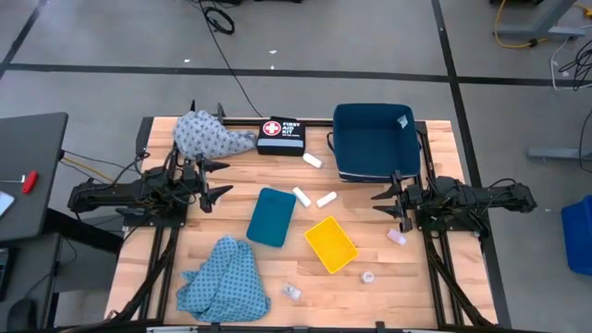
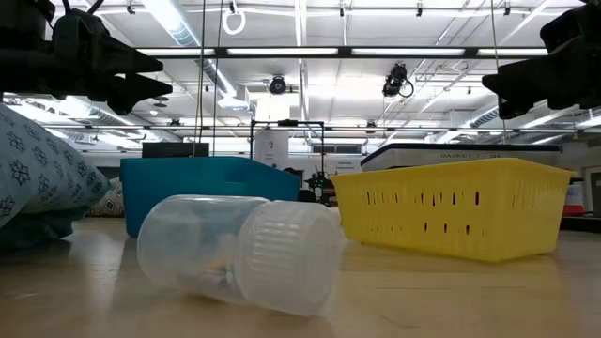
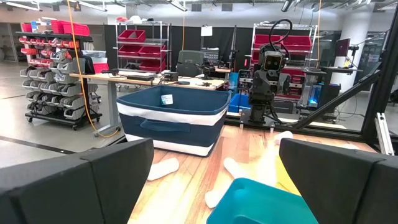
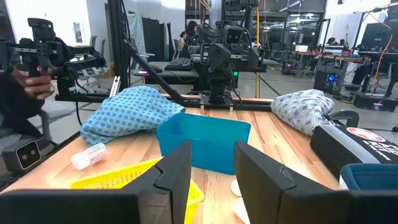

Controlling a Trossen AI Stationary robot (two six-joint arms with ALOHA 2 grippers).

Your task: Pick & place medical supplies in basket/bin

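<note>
So yeah, basically nothing is packed yet. The big navy bin at the far right corner of the desk looks empty from above, and so do the teal tray and the little yellow basket, as far as I can see.

Using the teal tray as my marker: three white rolls are loose on the wood, two just beside the tray's far right corner and one farther back toward the navy bin, near the black first aid pouch. One blue patterned cloth is heaped behind the tray to its left, the other cloth is crumpled in front of it on the near left. The small vials are scattered in front and to the right of the tray: one on the near side, one past the yellow basket, one farther right.

My left end effector hovers left of the tray with the fingers spread wide, nothing in them. My right end effector hangs off to the tray's right, past the yellow basket, fingers partly apart and also empty, with that third vial not far from it.

So my guess is the whole job is left: rolls, vials and both cloths all need to go in.
</note>
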